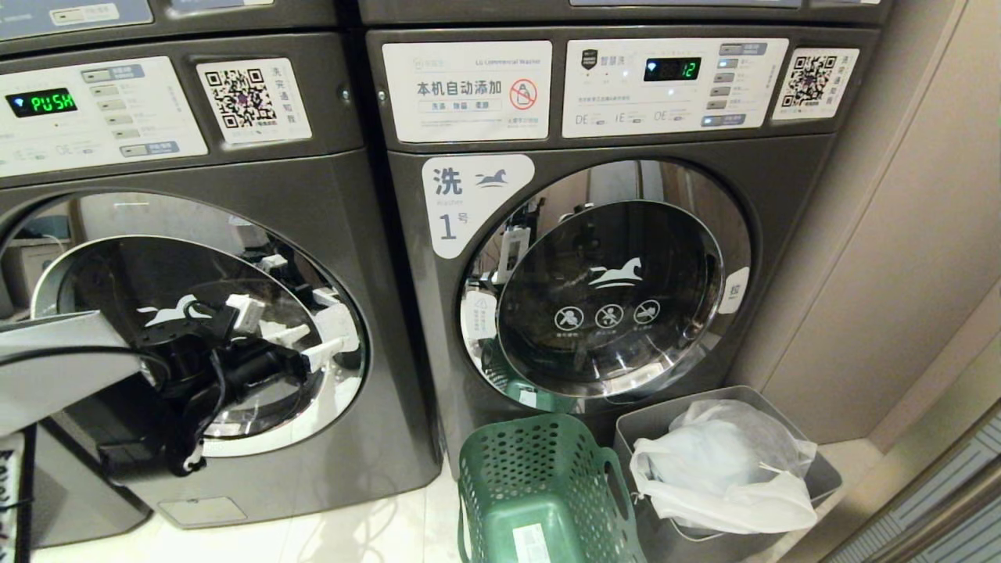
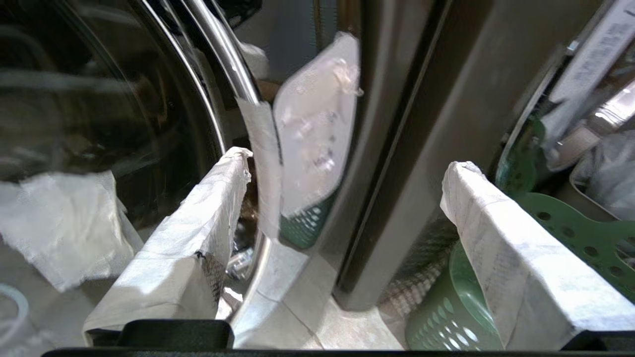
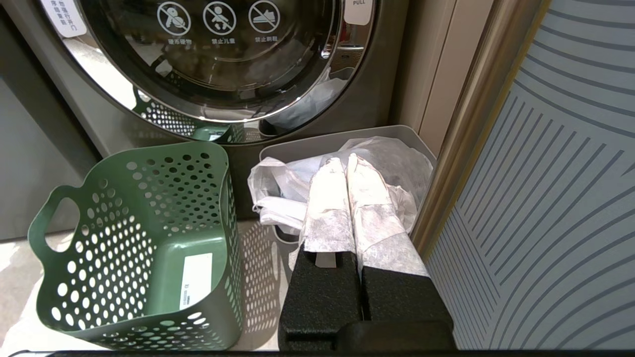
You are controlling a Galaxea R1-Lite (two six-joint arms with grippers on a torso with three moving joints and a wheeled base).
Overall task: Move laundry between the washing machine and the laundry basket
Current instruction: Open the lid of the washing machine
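Before the washing machine (image 1: 235, 328), whose green display reads "PUSH", the left gripper (image 1: 293, 344) hovers at the closed round door's right rim, jaws spread wide and holding nothing. Right of this machine stands the laundry basket (image 1: 539, 493), apparently empty; no laundry is visible anywhere, so the transfer looks not yet begun and the door is unopened. Beyond the basket, the neighbouring machine (image 1: 626, 234) bears "1", "LG Commercial Washer" and "PULL". The right gripper (image 3: 347, 163), pressed shut and empty, rests parked above the grey bin (image 3: 416, 141) holding a white bag (image 3: 283, 193).
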